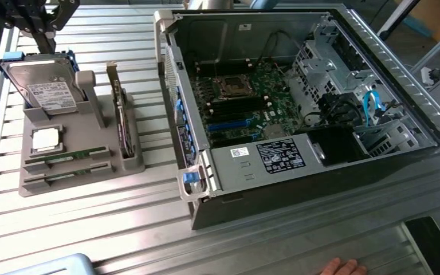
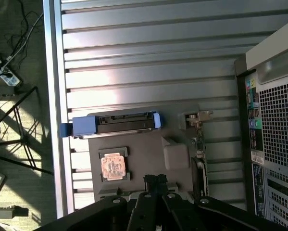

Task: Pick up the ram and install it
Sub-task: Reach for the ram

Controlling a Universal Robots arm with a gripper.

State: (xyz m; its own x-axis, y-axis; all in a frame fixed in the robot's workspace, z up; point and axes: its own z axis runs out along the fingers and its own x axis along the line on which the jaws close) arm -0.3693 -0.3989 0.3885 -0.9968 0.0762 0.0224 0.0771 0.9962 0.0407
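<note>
step: approaching, ram not yet lifted | gripper (image 1: 46,41) is hovering over the hard drive (image 1: 48,89), fingers pressed together, empty | ram (image 1: 71,156) is lying slotted in the grey fixture (image 1: 82,137) beside the open PC case (image 1: 228,172) | pickup is calling for parted fingers aligned along the stick

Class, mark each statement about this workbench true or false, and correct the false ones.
1. A thin green ram stick lies in the grey plastic holder. True.
2. The gripper has its fingers shut on a ram stick. False: the fingers are shut but hold nothing.
3. The grey metal computer case is open, showing its green motherboard. True.
4. The silver boxy hard drive lies inside the case. False: it stands in the holder.
</note>
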